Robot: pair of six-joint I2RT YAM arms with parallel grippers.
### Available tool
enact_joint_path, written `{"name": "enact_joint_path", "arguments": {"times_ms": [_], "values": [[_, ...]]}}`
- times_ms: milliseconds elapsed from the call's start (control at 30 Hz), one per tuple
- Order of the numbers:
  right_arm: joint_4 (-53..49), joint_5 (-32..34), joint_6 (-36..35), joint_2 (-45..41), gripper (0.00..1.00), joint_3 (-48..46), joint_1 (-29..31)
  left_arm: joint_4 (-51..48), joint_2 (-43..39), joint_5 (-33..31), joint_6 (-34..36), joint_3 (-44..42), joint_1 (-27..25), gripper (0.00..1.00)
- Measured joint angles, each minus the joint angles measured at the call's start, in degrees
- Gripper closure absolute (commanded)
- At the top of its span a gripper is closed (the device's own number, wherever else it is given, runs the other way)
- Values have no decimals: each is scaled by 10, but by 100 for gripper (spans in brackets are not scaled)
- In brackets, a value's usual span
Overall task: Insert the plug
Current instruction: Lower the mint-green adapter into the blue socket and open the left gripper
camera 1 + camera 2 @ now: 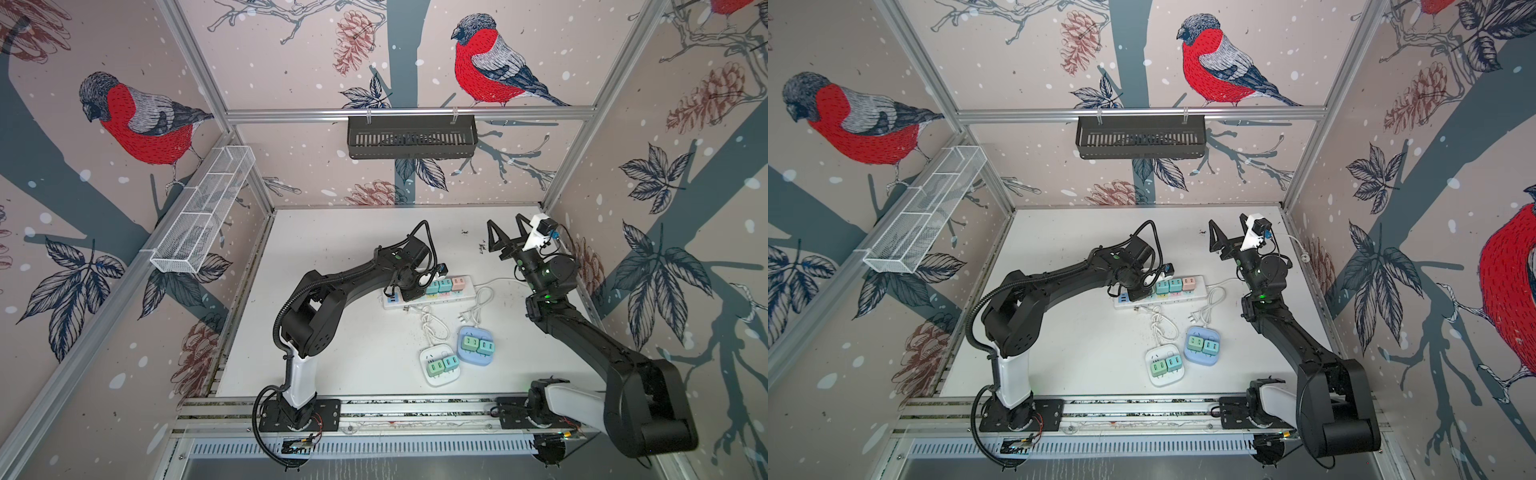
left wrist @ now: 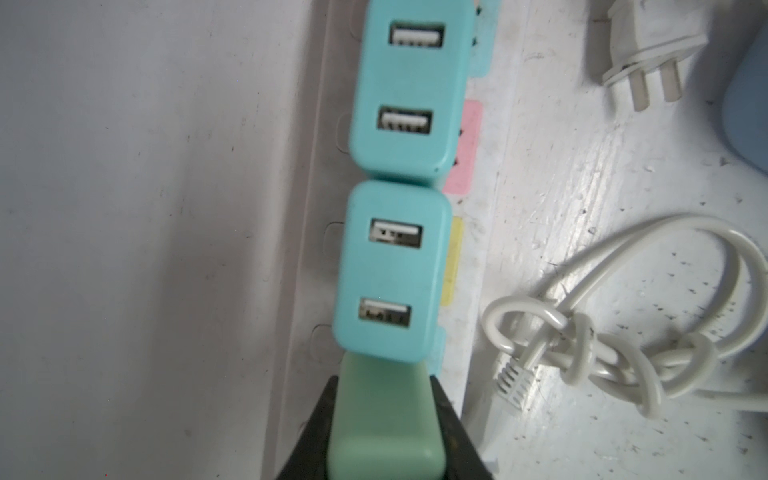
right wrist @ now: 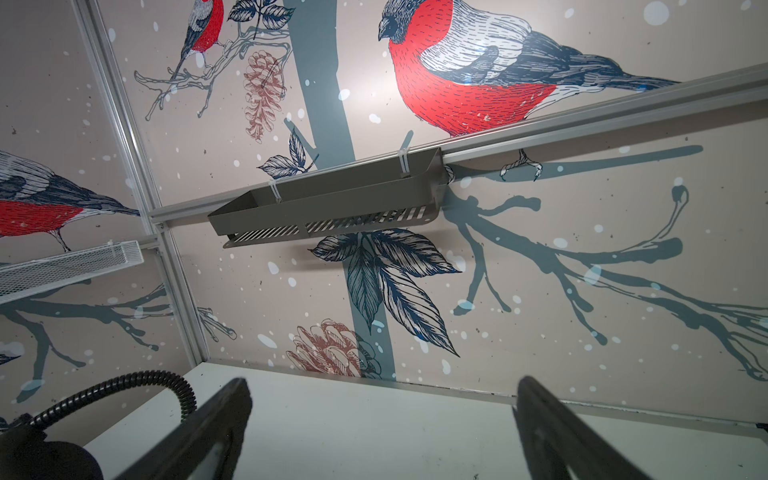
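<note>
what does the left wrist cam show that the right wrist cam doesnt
Only the left wrist view: the left pincer shut on a green plug, next to two teal adapters standing in the power strip, plus a knotted white cable and a loose white plug.
Only the right wrist view: the right pincer, open and holding nothing, aimed at the bird wallpaper, with a black basket on the rail and a white mesh basket.
Both: the white table.
</note>
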Motion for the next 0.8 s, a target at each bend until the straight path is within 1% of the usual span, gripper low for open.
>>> {"name": "enact_joint_path", "arguments": {"times_ms": [233,667,800], "values": [[3,0,4,0,0,-4,-4,-21,13,-7,0,21,-2,100],[4,0,13,0,0,-5,-10,-116,85,-9,-4,118,-2,100],[4,0,15,0,0,-6,-12,-124,94,-8,-5,126,-2,100]]}}
